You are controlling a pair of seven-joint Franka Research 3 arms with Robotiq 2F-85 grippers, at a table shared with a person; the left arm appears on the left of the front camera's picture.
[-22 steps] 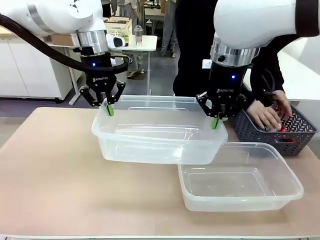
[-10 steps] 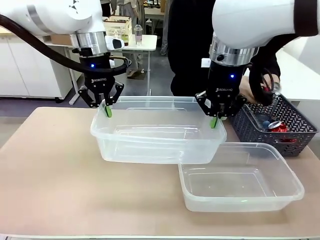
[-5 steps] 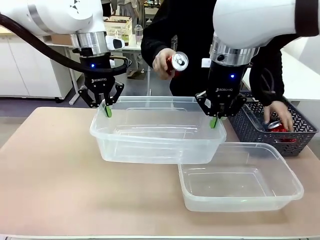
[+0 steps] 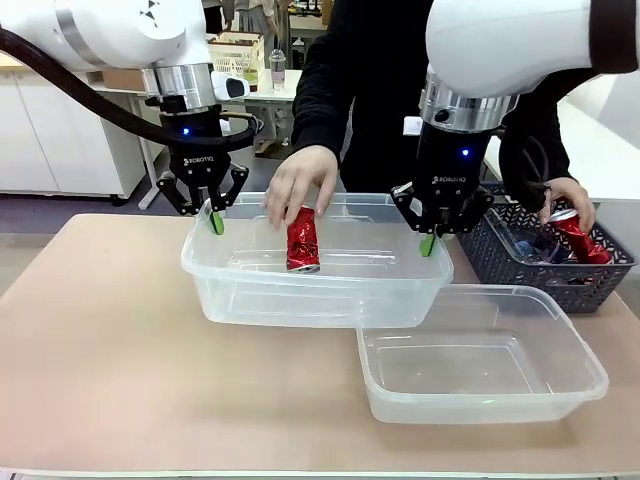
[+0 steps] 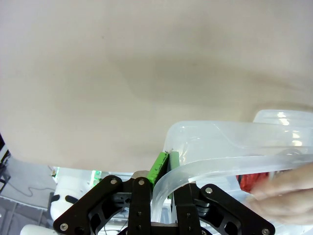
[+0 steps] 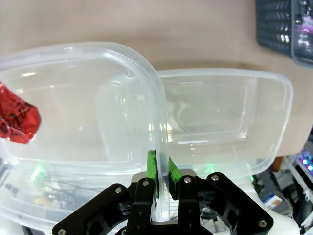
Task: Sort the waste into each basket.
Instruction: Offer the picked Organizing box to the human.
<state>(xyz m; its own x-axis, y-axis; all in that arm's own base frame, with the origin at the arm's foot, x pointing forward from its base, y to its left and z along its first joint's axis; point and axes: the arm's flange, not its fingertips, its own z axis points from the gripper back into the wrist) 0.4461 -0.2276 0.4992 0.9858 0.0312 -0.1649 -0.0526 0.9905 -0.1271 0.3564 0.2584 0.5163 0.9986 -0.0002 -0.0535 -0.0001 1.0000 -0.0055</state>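
The person's hand [image 4: 300, 178] has dropped from above the rim and now lowers a crushed red can [image 4: 303, 240] into the clear tub [image 4: 300, 300]. My left gripper [image 4: 216, 222] and right gripper [image 4: 430, 243] pinch its opposite rims shut, holding it raised as a target. The second tub [image 4: 590, 372] waits below, partly overlapped.

Noted clear, glossy plastic in the tub [image 4: 300, 295] nipped by the matt green pads [image 5: 159, 166] of the left pincer [image 4: 215, 220] and right pincer [image 4: 428, 243]. Saw shiny, crinkled red metal in the can [image 4: 303, 240] between both pincers. Found matt, pale tabletop [image 4: 100, 350] beneath them, dull dark plastic in the basket [image 4: 600, 275] beside the right pincer.
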